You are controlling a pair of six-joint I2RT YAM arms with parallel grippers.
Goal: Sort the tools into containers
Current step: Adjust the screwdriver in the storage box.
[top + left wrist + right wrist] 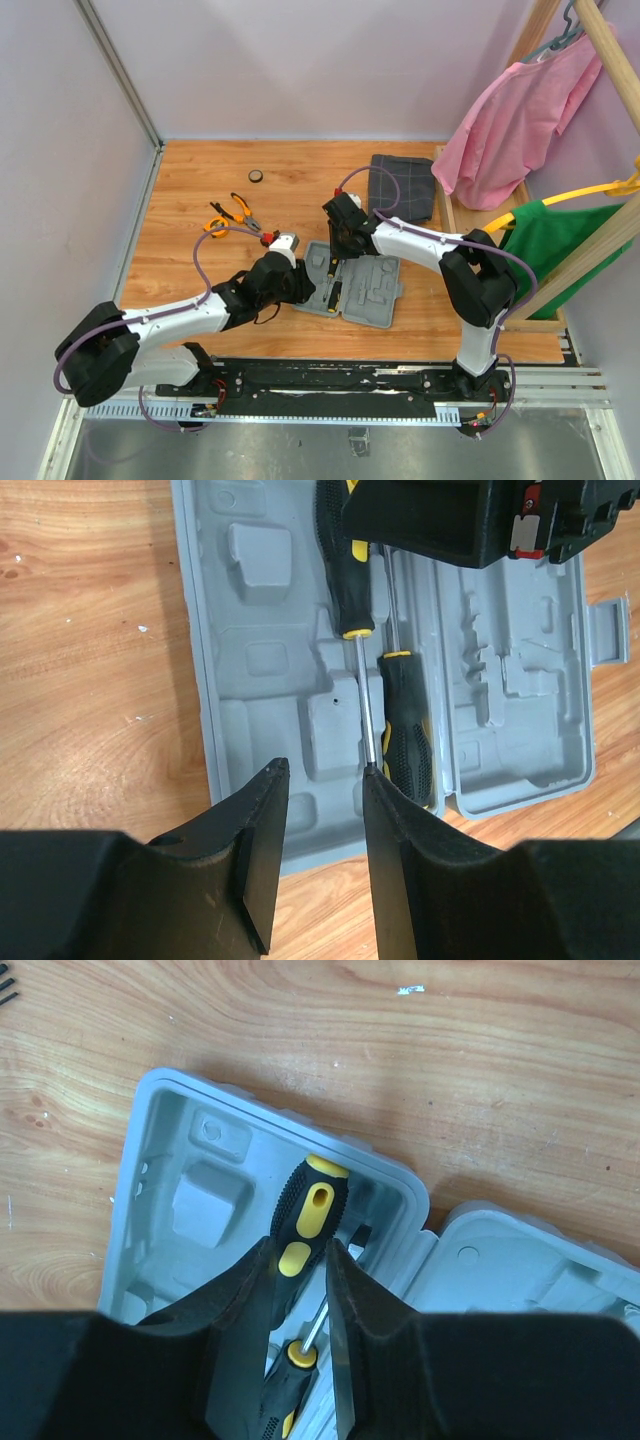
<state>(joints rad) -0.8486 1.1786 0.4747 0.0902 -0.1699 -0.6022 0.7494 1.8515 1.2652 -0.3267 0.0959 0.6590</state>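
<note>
Screwdriver (pixel 312 1195) lies lengthwise in case (pixel 150 1190), handle toward rim, between fingers of right claw (pixel 298 1245); left claw (pixel 323 770) half-open, empty.

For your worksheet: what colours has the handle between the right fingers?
Handle: black and yellow; right wrist view.

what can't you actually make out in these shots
- Right wrist view: the shaft of the screwdriver, hidden behind the right claw; gripped or merely straddled, unclear.
- Left wrist view: that handle's end, covered by the right claw.
- Top view: small round object and orange tools, too small to identify; case partly under the left arm.
</note>
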